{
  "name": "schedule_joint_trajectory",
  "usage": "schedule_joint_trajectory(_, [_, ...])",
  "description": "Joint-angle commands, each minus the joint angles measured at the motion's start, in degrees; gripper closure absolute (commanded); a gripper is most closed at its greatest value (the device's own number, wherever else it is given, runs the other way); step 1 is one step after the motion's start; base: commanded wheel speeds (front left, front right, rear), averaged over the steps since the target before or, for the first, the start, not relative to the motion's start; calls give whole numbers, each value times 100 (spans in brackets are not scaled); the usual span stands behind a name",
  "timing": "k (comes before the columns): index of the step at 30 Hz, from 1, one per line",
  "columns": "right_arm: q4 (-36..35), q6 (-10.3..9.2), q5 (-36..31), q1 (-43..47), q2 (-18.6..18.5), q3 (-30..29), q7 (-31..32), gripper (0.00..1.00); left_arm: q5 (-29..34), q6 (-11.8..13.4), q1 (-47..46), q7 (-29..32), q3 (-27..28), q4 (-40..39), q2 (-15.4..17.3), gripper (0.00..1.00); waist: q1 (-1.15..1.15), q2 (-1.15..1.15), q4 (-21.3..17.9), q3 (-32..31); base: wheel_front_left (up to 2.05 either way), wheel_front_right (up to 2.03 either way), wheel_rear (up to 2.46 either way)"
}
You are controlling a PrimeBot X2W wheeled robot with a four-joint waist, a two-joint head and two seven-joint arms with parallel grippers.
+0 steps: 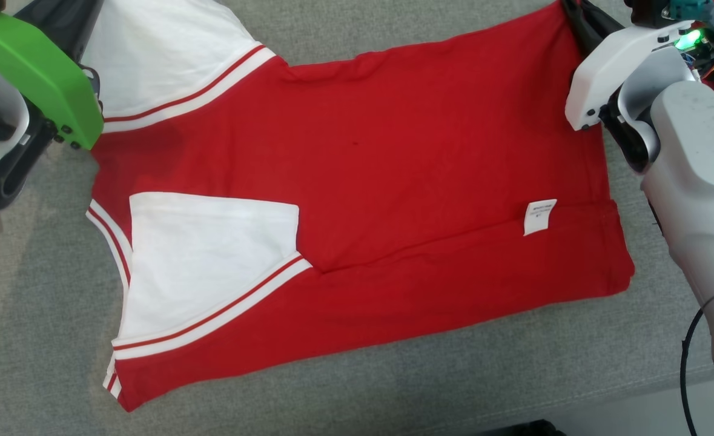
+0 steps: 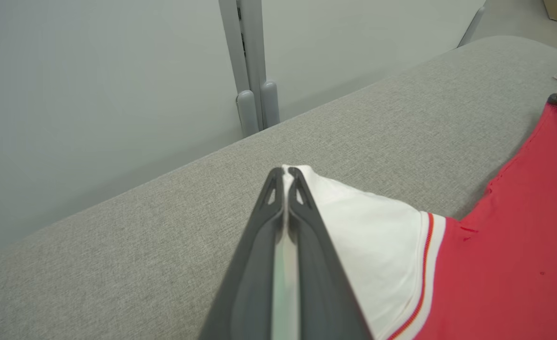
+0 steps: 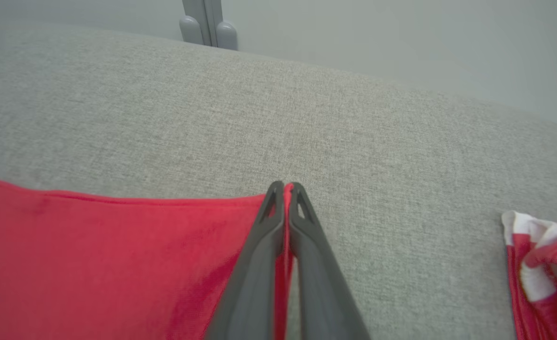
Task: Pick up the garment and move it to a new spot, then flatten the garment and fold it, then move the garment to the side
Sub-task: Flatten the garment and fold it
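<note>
The left gripper (image 2: 285,172) had its jaws clamped on the tip of the white sleeve (image 2: 377,236) at upper left of the head view, the right gripper (image 3: 285,186) on the red corner at upper right, likely to fold the top edge of the garment (image 1: 393,151) over evenly. Red with striped trim, it lay spread mid-frame on a grey fabric surface (image 1: 332,387), lower edge turned up, 1 white label (image 1: 540,216) showing.

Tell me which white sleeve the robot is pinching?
The far sleeve, clamped at its tip between the left fingers. The near sleeve lies folded over the red body, untouched.
</note>
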Motion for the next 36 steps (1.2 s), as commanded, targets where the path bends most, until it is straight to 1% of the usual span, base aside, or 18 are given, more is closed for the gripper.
schedule_joint_trajectory(1, [53, -9, -3, -21, -12, 35, -105, 100, -91, -17, 40, -94, 38, 35, -21, 100, 0, 0, 25, -135, 0, 0, 0])
schedule_joint_trajectory(5, [80, -9, 85, 193, -6, 193, -430, 100, -217, -18, 446, -391, 34, -5, 12, 100, 0, 0, 42, -412, 0, 0, 0])
schedule_joint_trajectory(8, [6, -9, 173, 434, -81, 316, -656, 100, -255, 26, 920, -686, 21, -164, 63, 100, 0, 0, 72, -651, 0, 0, 0])
schedule_joint_trajectory(12, [-161, -9, 298, 872, -201, 387, -862, 100, -371, 179, 1658, -1011, 5, -465, 99, 100, 0, 0, 138, -952, 0, 0, 0])
schedule_joint_trajectory(16, [-416, -9, 385, 1370, -330, 353, -981, 100, -490, 421, 2422, -1319, 39, -809, 147, 100, 0, 0, 201, -1209, 0, 0, 0])
schedule_joint_trajectory(20, [-660, -9, 398, 1904, -400, 266, -1028, 100, -586, 631, 3088, -1566, 27, -1103, 141, 100, 0, 0, 262, -1410, 0, 0, 0])
schedule_joint_trajectory(25, [-954, -9, 412, 2547, -390, -37, -1027, 100, -794, 827, 3764, -1824, 15, -1279, 26, 100, 0, 0, 294, -1587, 0, 0, 0])
schedule_joint_trajectory(30, [-1125, -10, 306, 3030, -305, -288, -973, 100, -936, 905, 4184, -2006, -34, -1197, -117, 100, 0, 0, 269, -1677, 0, 0, 0])
schedule_joint_trajectory(36, [-1215, -10, 146, 3414, -185, -573, -952, 100, -1117, 872, 4519, -2235, -16, -976, -246, 100, 0, 0, 231, -1745, 0, 0, 0])
